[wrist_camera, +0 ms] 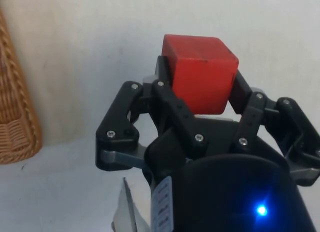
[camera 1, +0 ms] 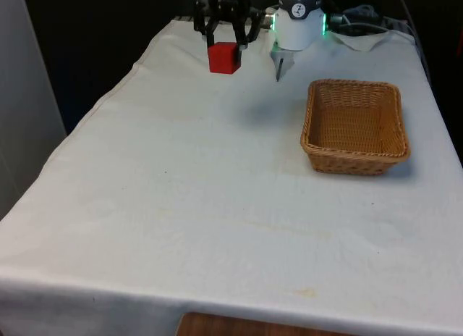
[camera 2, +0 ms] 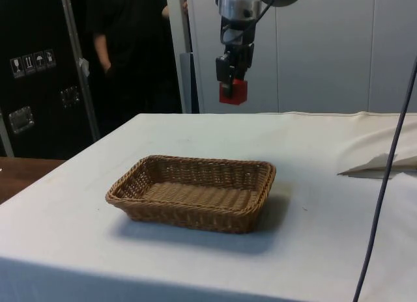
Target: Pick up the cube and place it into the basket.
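**Red cube held aloft, basket standing apart**

While the white cloth [camera 1: 217, 206] lies flat over the desk, the action sits at the far end, around 12 o'clock in the front view. Going from the front view's left to its right: the black gripper [camera 1: 226, 45] comes first, at about 11 o'clock, with its fingers [wrist_camera: 170, 104] closed on the red cube [camera 1: 223, 58]. The wrist view shows this grip plainly, one finger pressed to each of two opposite faces of the cube [wrist_camera: 200, 72], whose top and front stay bare. In the side view the cube [camera 2: 234, 92] hangs in the gripper [camera 2: 229, 87] well above the cloth [camera 2: 313, 159], with nothing beneath it touching.

Next comes the white arm [camera 1: 299, 21], just beside the gripper, near 12 o'clock. A faint grey shadow lies on the cloth below it.

Further right, at roughly 3 o'clock in the front view, stands the wicker basket [camera 1: 316, 117], rectangular, upright on the cloth, well apart from the cube. From the side, the basket [camera 2: 130, 185] sits nearer the camera than the gripper. In the wrist view its woven wall [wrist_camera: 17, 117] shows beside the fingers.

Behind the desk in the side view a person in dark clothing [camera 2: 130, 48] stands at about 10 o'clock, perhaps with one hand on the hip, though the dark background blurs it.
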